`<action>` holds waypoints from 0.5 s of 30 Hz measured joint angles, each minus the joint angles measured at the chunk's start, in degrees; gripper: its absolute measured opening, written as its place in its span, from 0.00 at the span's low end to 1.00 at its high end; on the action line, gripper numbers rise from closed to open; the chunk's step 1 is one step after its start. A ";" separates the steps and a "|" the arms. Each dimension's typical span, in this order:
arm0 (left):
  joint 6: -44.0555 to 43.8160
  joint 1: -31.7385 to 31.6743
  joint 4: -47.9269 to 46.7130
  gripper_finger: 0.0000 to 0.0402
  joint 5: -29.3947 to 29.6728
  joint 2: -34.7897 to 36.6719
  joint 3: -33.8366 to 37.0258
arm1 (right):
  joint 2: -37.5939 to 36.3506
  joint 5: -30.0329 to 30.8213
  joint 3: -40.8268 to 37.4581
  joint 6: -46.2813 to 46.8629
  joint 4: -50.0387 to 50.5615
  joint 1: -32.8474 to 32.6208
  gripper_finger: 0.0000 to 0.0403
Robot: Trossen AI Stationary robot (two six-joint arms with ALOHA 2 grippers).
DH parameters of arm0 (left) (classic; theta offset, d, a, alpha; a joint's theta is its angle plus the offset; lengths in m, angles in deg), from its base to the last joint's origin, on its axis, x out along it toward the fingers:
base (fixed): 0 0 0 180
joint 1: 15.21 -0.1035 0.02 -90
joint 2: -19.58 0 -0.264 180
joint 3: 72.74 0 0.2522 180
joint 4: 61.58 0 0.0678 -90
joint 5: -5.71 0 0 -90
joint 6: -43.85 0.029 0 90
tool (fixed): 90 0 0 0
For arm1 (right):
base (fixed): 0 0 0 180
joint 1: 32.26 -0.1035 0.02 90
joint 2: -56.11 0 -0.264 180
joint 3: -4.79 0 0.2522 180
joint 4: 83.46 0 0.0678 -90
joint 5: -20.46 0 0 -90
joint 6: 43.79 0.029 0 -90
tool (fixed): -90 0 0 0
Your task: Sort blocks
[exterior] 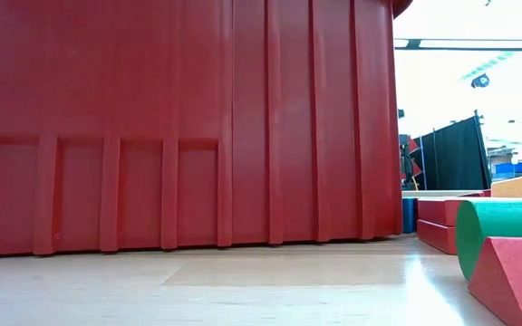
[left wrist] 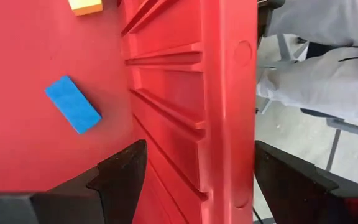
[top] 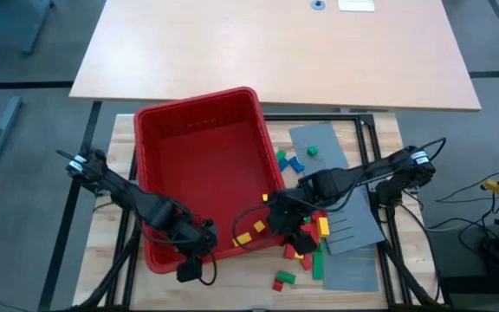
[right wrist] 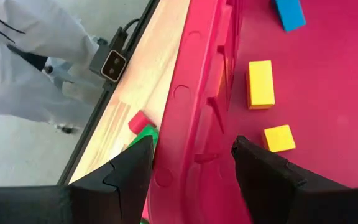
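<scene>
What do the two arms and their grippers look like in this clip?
Both arms are dark, slim and jointed, with black cables looping along them and pale labels near their bases. The left gripper and right gripper each have two broad matte-black fingers with stepped inner edges.

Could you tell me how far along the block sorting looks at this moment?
Nothing looks sorted yet. The blocks lie mixed in colour on the table beside the red bin, with a few yellow and blue ones on the bin floor. In hand: the left gripper and the right gripper each straddle the bin's near wall, fingers open, holding no block. Left to do: essentially all the grouping by colour.
</scene>
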 joint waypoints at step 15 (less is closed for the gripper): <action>-0.31 0.11 -2.16 0.68 4.75 -0.51 -0.09 | 0.68 0.69 -0.74 -0.05 0.57 -0.60 0.49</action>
